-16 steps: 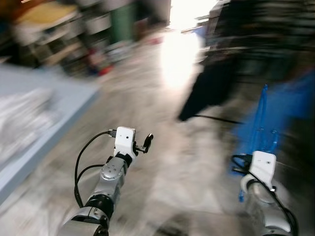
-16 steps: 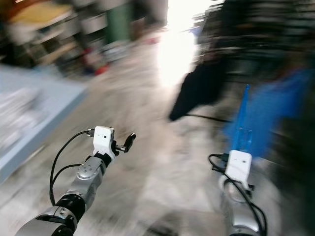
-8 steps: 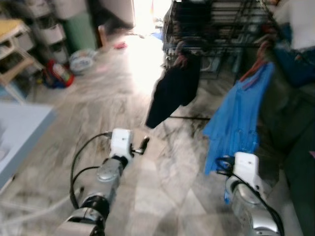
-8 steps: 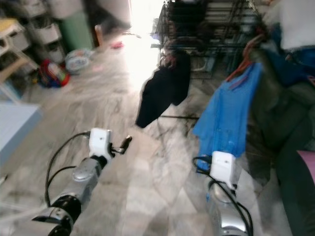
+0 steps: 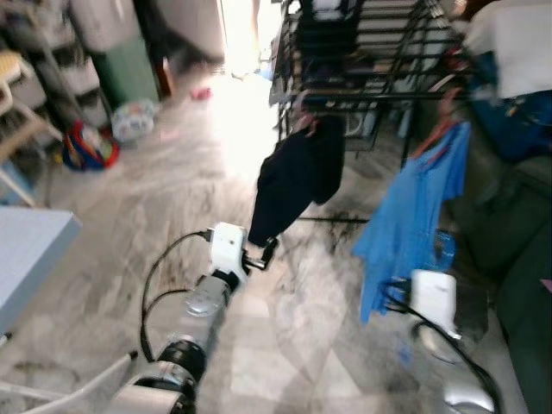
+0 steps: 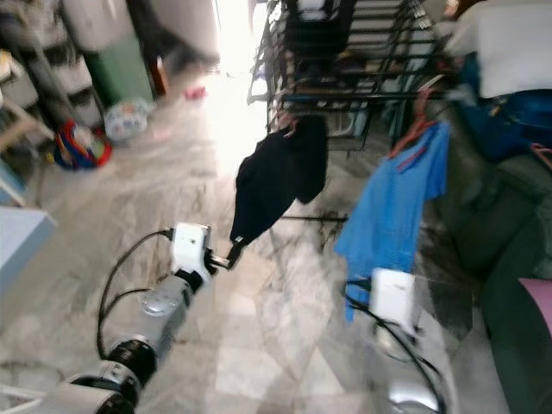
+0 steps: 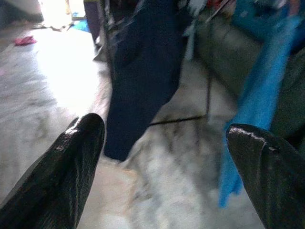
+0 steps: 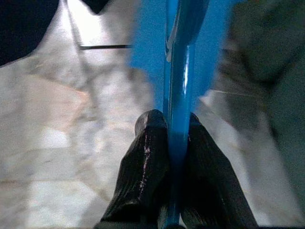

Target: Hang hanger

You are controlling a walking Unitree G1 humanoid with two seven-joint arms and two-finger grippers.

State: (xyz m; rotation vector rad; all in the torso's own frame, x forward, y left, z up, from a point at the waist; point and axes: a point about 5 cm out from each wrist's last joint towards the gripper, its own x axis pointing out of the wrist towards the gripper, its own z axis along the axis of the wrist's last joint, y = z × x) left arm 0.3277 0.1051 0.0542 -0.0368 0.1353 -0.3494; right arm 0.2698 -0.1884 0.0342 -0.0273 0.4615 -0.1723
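1. Right end effector (image 8: 175, 143) has its two black fingers (image 8: 145, 162) pinched shut on the blue hanger (image 8: 177, 71), which stands up between them toward the blue shirt (image 5: 414, 216).
2. Left end effector (image 7: 162, 143) is spread wide and holds nothing, pointing at the dark garment (image 5: 293, 177).
3. Both garments hang from the black drying rack (image 5: 362, 60) standing on the marble floor (image 5: 155, 216), with a dark sofa (image 6: 500, 224) beside it.
4. Judged risk: the hold is narrow, so the hanger may twist or slip while it is being carried.
5. Its hook could also snag the blue shirt, as the rack rail looks crowded.
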